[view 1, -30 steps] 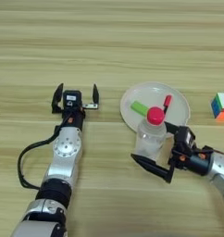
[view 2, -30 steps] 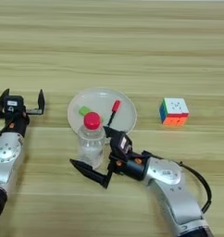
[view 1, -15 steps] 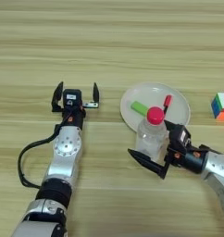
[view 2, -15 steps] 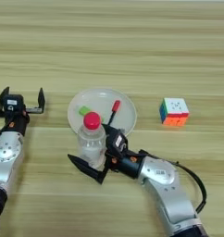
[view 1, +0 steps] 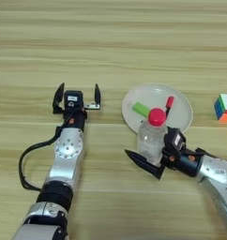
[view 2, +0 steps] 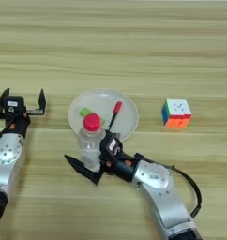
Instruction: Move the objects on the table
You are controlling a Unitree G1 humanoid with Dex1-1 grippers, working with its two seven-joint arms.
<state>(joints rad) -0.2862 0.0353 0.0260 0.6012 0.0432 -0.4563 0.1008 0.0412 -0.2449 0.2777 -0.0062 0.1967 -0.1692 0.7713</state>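
A small clear bottle [view 1: 151, 138] with a red cap stands upright on the table [view 1: 110, 51], just in front of the round white plate [view 1: 153, 95]. On the plate lie a green block [view 1: 140, 109] and a red pen [view 1: 169, 103]. My right gripper [view 1: 142, 146] is open and reaches in from the right around the bottle. Its near finger [view 1: 143, 161] stretches along the bottle's front side, and the far finger is hidden behind the bottle. My left gripper [view 1: 77, 96] rests open on the table left of the plate, holding nothing.
A multicoloured cube [view 2: 177, 113] sits on the table to the right of the plate. A black cable [view 1: 24, 164] loops out beside my left forearm. Bare wood stretches across the far half of the table.
My right gripper has slid a little to the left, so its near finger reaches further past the bottle. The bottle, the plate and the left arm have not moved.
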